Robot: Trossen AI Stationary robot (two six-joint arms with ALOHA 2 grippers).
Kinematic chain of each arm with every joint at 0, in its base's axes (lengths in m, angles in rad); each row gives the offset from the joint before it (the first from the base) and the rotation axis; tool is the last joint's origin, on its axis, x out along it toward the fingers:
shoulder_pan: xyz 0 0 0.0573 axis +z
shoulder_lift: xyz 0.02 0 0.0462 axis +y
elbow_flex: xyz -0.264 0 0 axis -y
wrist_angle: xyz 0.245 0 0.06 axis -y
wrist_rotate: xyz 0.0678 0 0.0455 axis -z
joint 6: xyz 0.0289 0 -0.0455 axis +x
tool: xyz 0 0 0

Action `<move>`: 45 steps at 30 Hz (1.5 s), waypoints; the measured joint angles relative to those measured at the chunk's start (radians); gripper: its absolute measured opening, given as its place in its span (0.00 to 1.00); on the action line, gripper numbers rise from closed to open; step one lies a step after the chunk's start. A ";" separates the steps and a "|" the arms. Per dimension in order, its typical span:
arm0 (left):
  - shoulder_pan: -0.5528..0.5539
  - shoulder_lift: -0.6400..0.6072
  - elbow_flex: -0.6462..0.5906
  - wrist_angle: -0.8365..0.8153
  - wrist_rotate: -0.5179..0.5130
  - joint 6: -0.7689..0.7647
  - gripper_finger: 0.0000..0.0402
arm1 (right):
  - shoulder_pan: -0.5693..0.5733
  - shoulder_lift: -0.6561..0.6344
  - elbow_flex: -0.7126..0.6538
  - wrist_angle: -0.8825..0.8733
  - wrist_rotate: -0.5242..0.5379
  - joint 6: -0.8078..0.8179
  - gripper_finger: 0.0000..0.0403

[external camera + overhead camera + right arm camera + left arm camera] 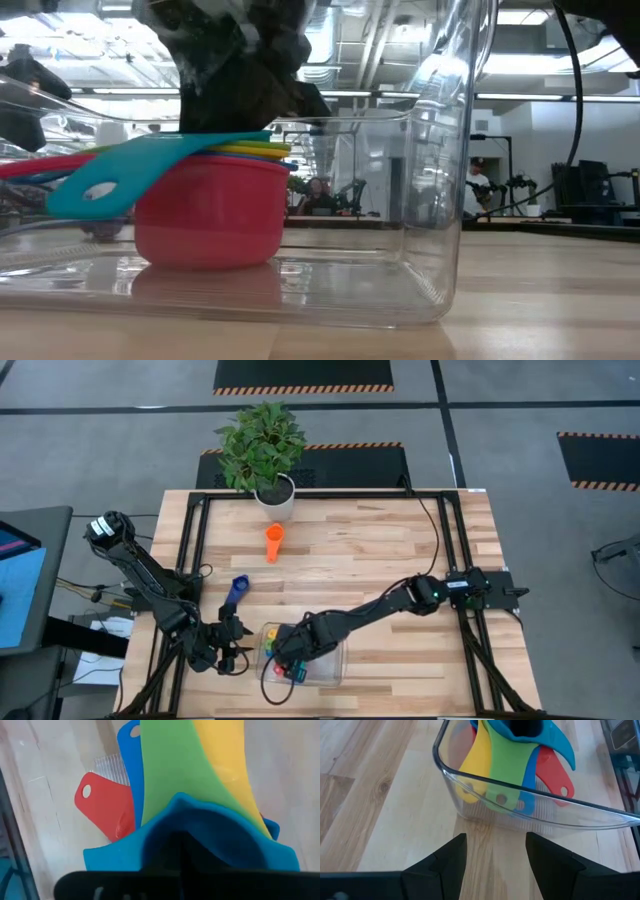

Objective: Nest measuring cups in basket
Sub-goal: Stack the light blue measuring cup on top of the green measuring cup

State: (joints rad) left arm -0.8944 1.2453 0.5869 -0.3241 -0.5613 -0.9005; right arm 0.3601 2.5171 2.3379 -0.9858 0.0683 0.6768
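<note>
Measuring cups are split between the table and the basket [335, 668], a clear shallow tray near the front edge of the wooden table [380, 550]. No brand, label or readable writing shows on any of them.

Furthest left, the left gripper [237, 650] sits low just beside the basket's left wall, its fingers [445, 865] spread apart with nothing between them, only bare wood showing in the gap. Just behind it lies the dark blue cup [238, 588], loose on the table. A little further right and farther back, the orange cup [273, 540] lies in front of the white plant pot [276, 497].

Inside the basket's left end stands a stack: the red cup [208, 212] at the bottom, with yellow [472, 762], green [507, 770] and blue [527, 795] handles fanned out above it, and the light blue cup [200, 837] on top.

The right gripper [290, 656] reaches into the basket over this stack, its fingers closed together at the light blue cup's rim; whether they actually pinch that rim cannot be told.
</note>
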 joint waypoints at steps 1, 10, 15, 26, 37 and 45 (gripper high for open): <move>0.000 0.000 0.000 0.000 0.000 0.000 0.48 | -0.003 0.002 0.000 0.000 -0.011 -0.001 0.04; 0.000 0.000 0.000 0.000 0.001 0.000 0.48 | -0.011 0.004 0.004 0.003 -0.036 0.055 0.01; 0.000 0.000 0.000 0.000 0.001 0.000 0.48 | -0.005 0.005 0.016 0.009 -0.042 0.062 0.04; 0.000 0.000 0.000 -0.008 0.003 0.000 0.48 | 0.022 -0.063 0.016 -0.069 0.040 0.060 0.03; 0.000 0.000 0.000 -0.019 0.005 0.000 0.48 | 0.068 -0.130 0.018 -0.116 0.196 -0.115 0.04; 0.000 0.000 0.000 -0.033 0.008 0.000 0.48 | 0.077 -0.130 0.017 -0.023 0.151 -0.561 0.19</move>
State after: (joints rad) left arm -0.8944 1.2453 0.5869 -0.3574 -0.5536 -0.9009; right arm 0.4376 2.3869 2.3550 -1.0088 0.2195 0.1155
